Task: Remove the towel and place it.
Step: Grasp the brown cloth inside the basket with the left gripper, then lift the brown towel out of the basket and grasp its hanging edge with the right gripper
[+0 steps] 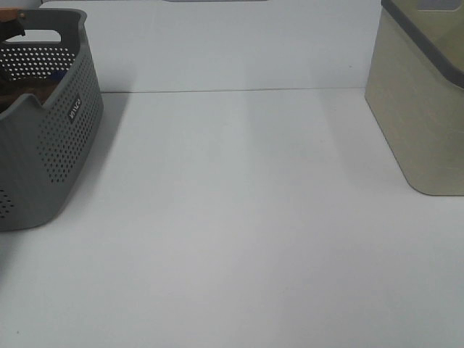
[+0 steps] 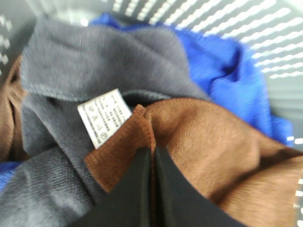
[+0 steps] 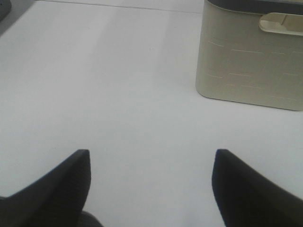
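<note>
Corner of the towel (image 2: 203,137) sits pinched in the shut left gripper (image 2: 152,152). The right gripper (image 3: 151,153) gapes, well apart.

A plain white tabletop (image 1: 239,217) carries two containers, set well apart. Over on the left sits a grey perforated basket (image 1: 51,145) with a cut-out handle. At the far right stands a beige bin (image 1: 424,116) with a darker grey rim. Both rest upright, the white surface stretching between them.
</note>
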Available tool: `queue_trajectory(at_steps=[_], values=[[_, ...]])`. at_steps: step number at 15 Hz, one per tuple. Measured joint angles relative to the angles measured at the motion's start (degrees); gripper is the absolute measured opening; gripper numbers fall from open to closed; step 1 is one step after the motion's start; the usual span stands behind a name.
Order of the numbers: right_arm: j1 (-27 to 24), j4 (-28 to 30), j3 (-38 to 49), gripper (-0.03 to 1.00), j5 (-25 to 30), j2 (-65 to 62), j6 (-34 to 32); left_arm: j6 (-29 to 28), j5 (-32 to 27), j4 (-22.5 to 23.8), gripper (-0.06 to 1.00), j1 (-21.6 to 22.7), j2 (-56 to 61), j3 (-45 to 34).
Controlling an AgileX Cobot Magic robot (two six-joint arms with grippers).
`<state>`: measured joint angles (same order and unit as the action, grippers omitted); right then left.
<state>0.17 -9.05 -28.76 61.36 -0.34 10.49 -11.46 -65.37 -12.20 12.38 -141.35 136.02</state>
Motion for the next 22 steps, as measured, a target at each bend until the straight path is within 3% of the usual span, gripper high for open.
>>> queue_trajectory(at_steps=[5,8,12,14,20,22], values=[[0.0,0.0,0.0,0.69,0.0,0.0,0.0,1.55,1.15,-0.17,0.0,-0.23,4.18,0.0],[0.0,0.0,0.0,0.69,0.0,0.0,0.0,4.98,5.16,-0.69,0.0,-2.12,8.31,0.0],[0.0,0.11,0.0,0.69,0.0,0.0,0.0,12.32,14.95,-5.73,0.0,-8.31,17.07,0.0],[0.0,0.17,0.0,0.69,0.0,0.0,0.0,14.38,15.58,-6.59,0.0,-10.54,19.37,0.0],[0.0,0.17,0.0,0.69,0.0,0.0,0.0,20.8,15.64,-6.99,0.0,-23.43,25.27,0.0],[0.0,0.34,0.0,0.69,0.0,0.0,0.0,23.78,13.64,-7.16,0.0,-30.65,25.9,0.0]])
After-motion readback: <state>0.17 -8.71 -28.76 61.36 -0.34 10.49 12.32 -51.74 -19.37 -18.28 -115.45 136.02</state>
